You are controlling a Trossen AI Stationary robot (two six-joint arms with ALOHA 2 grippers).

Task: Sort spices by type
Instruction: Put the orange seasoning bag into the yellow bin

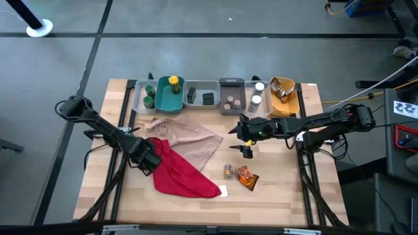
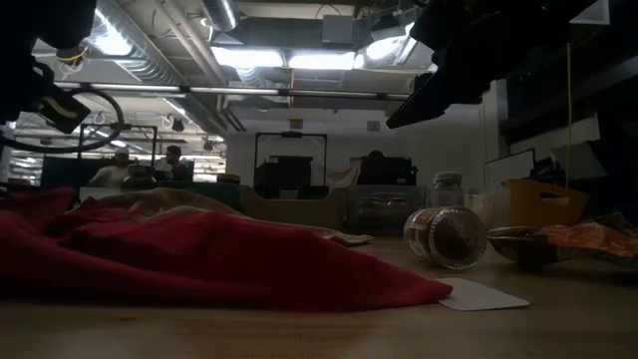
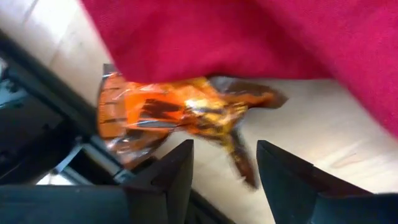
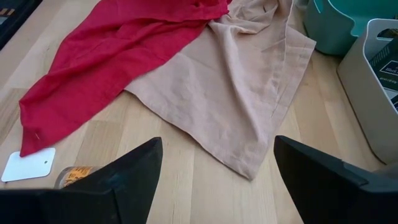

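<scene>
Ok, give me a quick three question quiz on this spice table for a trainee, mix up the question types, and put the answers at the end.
1. True or false: the red cloth lies partly over the tan cloth.
2. Multiple choice: what lies just ahead of the left gripper? A) a white-capped jar B) an orange crinkly packet C) a green box
3. Fill in: on the open wood right of the cloths lie a small brown jar and another orange ____.

Key: 1 true; 2 B; 3 packet.
</scene>
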